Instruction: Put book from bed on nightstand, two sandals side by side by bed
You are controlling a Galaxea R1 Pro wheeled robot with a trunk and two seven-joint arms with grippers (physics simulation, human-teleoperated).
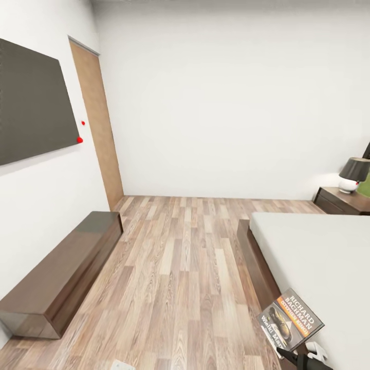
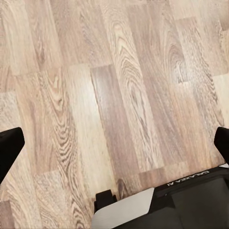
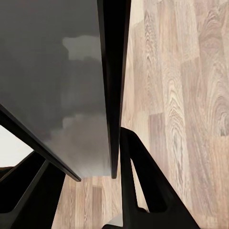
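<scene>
The book (image 1: 291,319), dark with an orange band and "Richard Bachman" lettering, hangs tilted over the near corner of the bed (image 1: 318,246). My right gripper (image 1: 294,353) is shut on its lower edge. In the right wrist view the book's dark cover (image 3: 62,95) sits clamped between the black fingers (image 3: 138,181), with plank floor beyond. A dark brown nightstand (image 1: 339,201) stands at the far side of the bed. My left gripper (image 2: 114,143) is open over bare wood floor, holding nothing. The sandals are out of view.
A lamp (image 1: 353,174) sits on the nightstand. A long low dark bench (image 1: 67,272) runs along the left wall under the black TV (image 1: 31,103). A wooden door (image 1: 97,123) is at the far left. Wood floor (image 1: 180,267) lies between bench and bed.
</scene>
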